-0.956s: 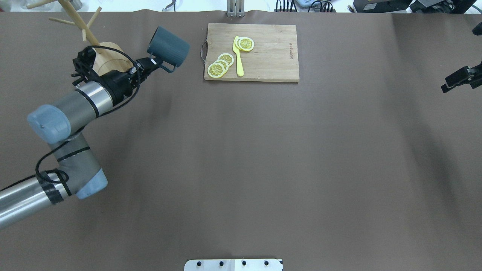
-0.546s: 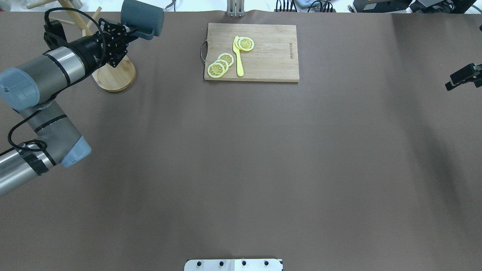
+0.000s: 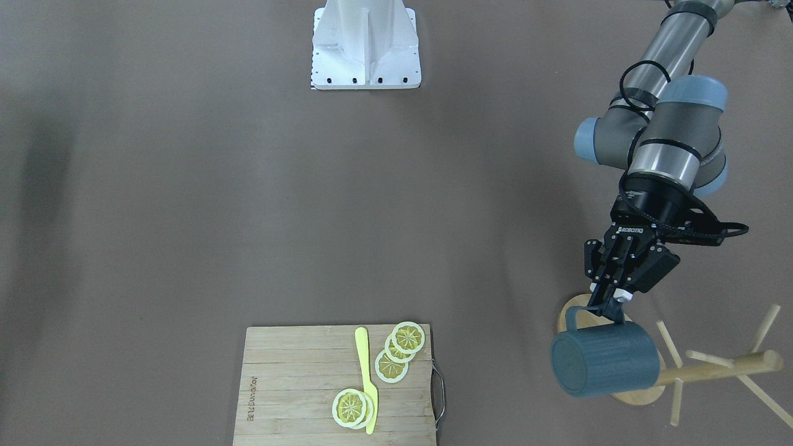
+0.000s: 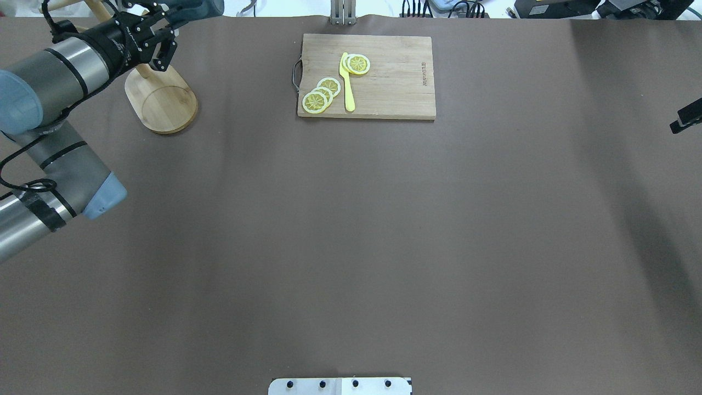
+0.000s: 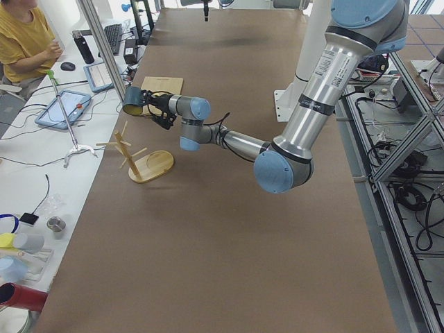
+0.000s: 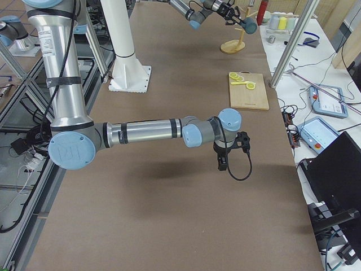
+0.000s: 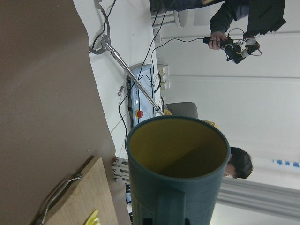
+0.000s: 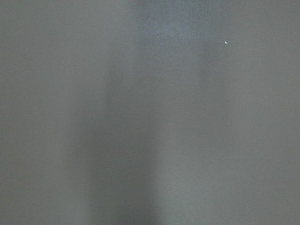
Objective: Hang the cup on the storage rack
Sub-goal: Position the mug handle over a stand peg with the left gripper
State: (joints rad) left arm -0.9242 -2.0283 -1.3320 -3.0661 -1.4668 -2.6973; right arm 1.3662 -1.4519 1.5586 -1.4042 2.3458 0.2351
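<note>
The dark slate-blue cup (image 3: 604, 367) lies on its side in the air, held by its loop handle in my left gripper (image 3: 610, 308), which is shut on it. It hovers over the oval base of the bamboo storage rack (image 3: 718, 370), beside the post and pegs and touching no peg. From overhead the cup (image 4: 202, 6) is at the top edge, past the rack base (image 4: 160, 99). The left wrist view looks into the cup's yellow-green inside (image 7: 177, 149). My right gripper (image 4: 685, 117) barely shows at the right edge, and I cannot tell its state.
A wooden cutting board (image 4: 384, 77) with lemon slices (image 4: 321, 94) and a yellow knife (image 4: 347, 82) lies at the far middle. The robot's white base plate (image 3: 365, 46) is on the near side. A person (image 5: 24, 38) sits beyond the table's far edge.
My left arm has carried the cup higher and further toward the far left, up to the rack's pegs. The right gripper has drawn back toward the right edge.
</note>
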